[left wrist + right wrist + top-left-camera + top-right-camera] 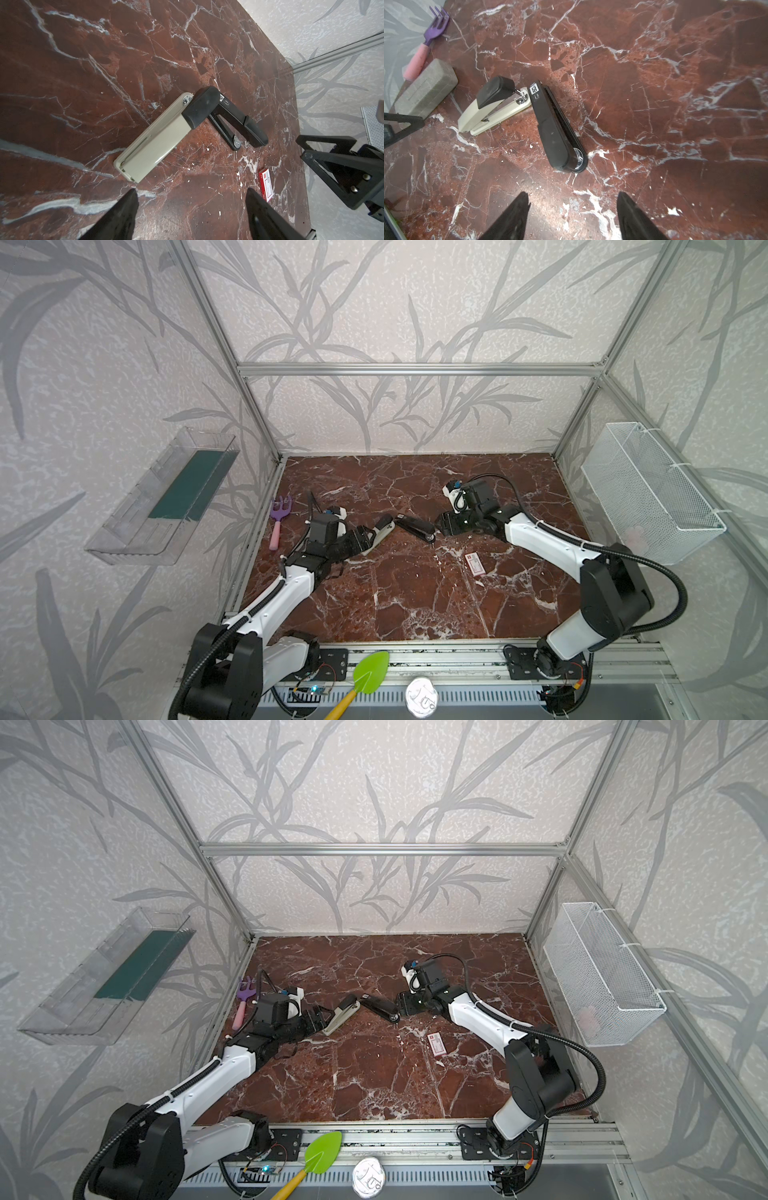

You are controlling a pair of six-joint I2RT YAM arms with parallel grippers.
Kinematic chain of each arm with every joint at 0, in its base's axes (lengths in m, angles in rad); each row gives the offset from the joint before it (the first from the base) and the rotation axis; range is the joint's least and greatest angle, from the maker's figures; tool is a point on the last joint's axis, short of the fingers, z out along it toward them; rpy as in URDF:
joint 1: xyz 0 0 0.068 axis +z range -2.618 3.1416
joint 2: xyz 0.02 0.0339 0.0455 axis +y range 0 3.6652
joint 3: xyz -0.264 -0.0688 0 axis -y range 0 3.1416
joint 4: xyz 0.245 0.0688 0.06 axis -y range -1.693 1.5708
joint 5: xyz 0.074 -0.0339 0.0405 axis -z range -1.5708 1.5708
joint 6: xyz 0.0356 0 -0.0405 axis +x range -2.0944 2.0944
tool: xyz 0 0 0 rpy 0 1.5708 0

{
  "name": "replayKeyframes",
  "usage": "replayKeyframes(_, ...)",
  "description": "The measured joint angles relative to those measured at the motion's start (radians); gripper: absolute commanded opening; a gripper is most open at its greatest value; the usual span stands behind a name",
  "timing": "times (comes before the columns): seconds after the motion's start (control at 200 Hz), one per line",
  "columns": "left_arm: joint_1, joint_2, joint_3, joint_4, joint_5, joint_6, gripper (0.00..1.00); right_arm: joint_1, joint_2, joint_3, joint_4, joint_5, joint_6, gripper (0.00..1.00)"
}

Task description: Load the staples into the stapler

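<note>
The left jaws and the right jaws stand released and empty, low over the tabletop [415, 605]. The black stapler [415, 527] lies between them, one end just beside a beige stapler [380, 533]. The staples [475, 564], in their box, lie apart, nearer the right arm. A clear wall bin [124, 526] holds a green sheet [187, 485]; a wire basket [665, 497] holds something pale, too blurred to name

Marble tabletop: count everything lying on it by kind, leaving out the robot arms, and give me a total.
Staplers: 2, the black stapler and the beige-and-black stapler
Staple boxes: 1, the white-and-red box
Garden forks: 1, the purple fork with a pink handle
Blocks: 1, the grey block, seen only in the right wrist view
Total: 5
</note>
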Motion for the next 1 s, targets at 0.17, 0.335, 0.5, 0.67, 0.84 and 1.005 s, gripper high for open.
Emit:
replayKeyframes(0.17,-0.039,0.0,0.0,-0.003,-0.016,0.001,0.79,0.037,0.133,0.126,-0.062,0.01,-0.039,0.67)
replayKeyframes(0.335,-0.066,0.008,0.0,-0.005,-0.031,0.001,0.79,0.06,0.216,0.204,-0.11,0.011,-0.063,0.65)
replayKeyframes(0.5,-0.077,0.031,0.0,-0.004,-0.038,0.001,0.78,0.075,0.281,0.278,-0.159,0.021,-0.089,0.6)
replayKeyframes(0.67,-0.082,0.058,0.0,-0.001,-0.041,0.0,0.78,0.085,0.348,0.352,-0.207,0.032,-0.106,0.52)
replayKeyframes(0.84,-0.088,0.064,0.0,0.003,-0.042,-0.001,0.78,0.093,0.384,0.396,-0.259,0.057,-0.119,0.41)
replayKeyframes(1.005,-0.091,0.07,0.0,0.013,-0.042,-0.002,0.77,0.104,0.387,0.42,-0.311,0.105,-0.11,0.31)
